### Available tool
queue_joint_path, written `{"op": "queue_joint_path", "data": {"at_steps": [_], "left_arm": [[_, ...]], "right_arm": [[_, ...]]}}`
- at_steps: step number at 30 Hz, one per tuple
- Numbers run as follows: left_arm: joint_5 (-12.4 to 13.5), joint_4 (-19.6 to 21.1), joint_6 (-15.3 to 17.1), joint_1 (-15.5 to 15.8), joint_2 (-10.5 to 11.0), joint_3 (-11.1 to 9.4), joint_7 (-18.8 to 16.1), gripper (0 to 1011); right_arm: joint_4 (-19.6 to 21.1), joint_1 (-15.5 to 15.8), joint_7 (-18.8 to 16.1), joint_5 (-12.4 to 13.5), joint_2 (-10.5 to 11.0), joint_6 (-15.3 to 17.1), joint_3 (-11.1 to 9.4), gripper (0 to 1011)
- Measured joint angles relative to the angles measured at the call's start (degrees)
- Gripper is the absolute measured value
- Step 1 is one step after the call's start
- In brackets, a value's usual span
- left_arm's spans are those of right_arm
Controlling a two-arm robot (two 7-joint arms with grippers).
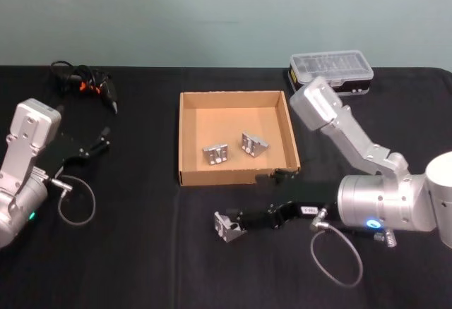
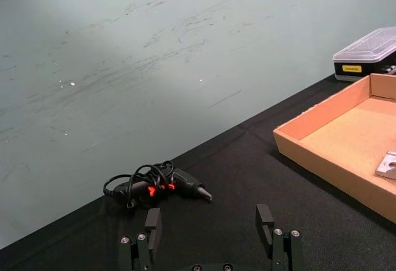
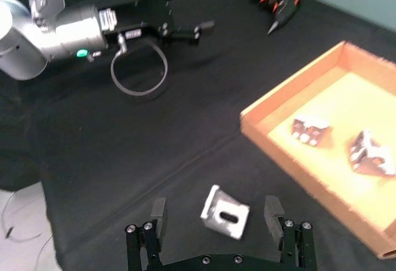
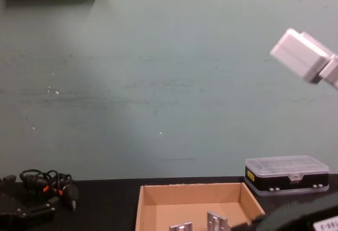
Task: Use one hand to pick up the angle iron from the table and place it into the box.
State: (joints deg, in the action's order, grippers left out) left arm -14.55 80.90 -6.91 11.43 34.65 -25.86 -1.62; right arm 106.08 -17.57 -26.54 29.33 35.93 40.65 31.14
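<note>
One silver angle iron (image 1: pixel 226 227) lies on the black table (image 1: pixel 127 259), in front of the brown cardboard box (image 1: pixel 236 178). My right gripper (image 1: pixel 239 226) reaches left to it, low over the table. In the right wrist view the gripper (image 3: pixel 215 209) is open, and the angle iron (image 3: pixel 225 213) lies between its two fingers, apart from both. Two more angle irons (image 1: pixel 215 154) (image 1: pixel 254 144) rest inside the box. My left gripper (image 1: pixel 99 143) is parked at the left, open with nothing in it (image 2: pixel 209 220).
A plastic case (image 1: pixel 330 71) with a clear lid stands behind the box's right corner. A black tool with a coiled cable (image 1: pixel 85 83) lies at the back left. Grey cable loops (image 1: pixel 76 200) (image 1: pixel 337 256) hang from both wrists.
</note>
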Motion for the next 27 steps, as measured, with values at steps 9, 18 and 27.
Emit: {"op": "queue_joint_path", "data": {"at_steps": [9,18,27], "left_arm": [[0.0,0.0,0.0,0.0,0.0,0.0,0.0,1000],[0.0,0.0,0.0,0.0,0.0,0.0,0.0,1000],[0.0,0.0,0.0,0.0,0.0,0.0,0.0,1000]], "right_arm": [[-1.8,-2.27,-0.06,-0.49,-0.83,2.19,4.84,1002],[-4.84,-3.88,0.0,-0.37,-2.53,2.88,6.76,1002],[-7.43,-4.97,0.78,-0.35,-3.91,3.01,7.63,1002]]}}
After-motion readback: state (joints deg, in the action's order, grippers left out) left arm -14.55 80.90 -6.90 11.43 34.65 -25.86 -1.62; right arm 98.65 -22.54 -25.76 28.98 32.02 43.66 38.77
